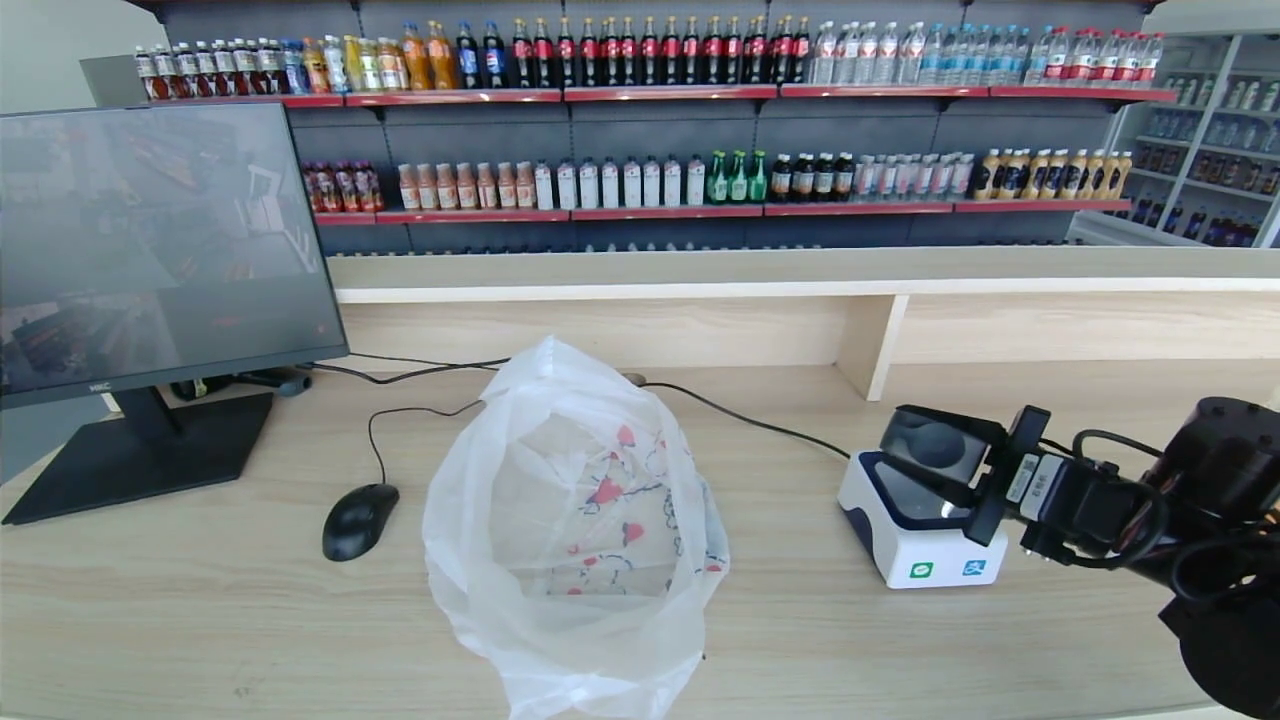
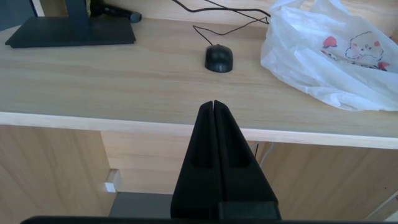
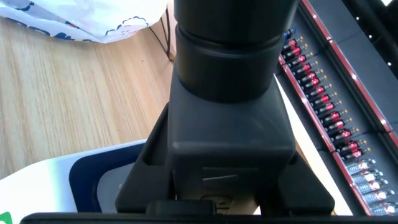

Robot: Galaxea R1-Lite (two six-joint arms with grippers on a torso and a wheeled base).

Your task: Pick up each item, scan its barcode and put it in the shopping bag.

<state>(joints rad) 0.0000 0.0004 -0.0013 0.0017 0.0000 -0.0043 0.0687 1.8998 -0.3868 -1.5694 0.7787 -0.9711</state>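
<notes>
- The step in hand is judged to be the scan: a dark item [image 1: 930,445] is pinched in the right gripper [image 1: 985,470] and held just above the white and blue scanner [image 1: 915,545], at the robot's right on the surface [image 1: 200,620].
- No barcode can be made out on the item, so which face bears it cannot be told. The item should be turned slowly over the scanner's window until that face looks down at it.
- The item is best kept close over the window without touching the scanner, which looks light and could be pushed along the surface.
- The grip should be kept firm during any turn of the wrist, since the item's dark casing looks smooth.
- The shopping bag [image 1: 575,530] stands in the middle with its mouth open upward, well apart from the scanner. Once scanned, the item should be carried over the rim and let go low inside, so that the thin plastic is not dragged or folded shut.
- The left gripper [image 2: 213,106] is pressed together and holds nothing, just in front of the near edge of the surface. It could be brought up to steady the bag's rim.
</notes>
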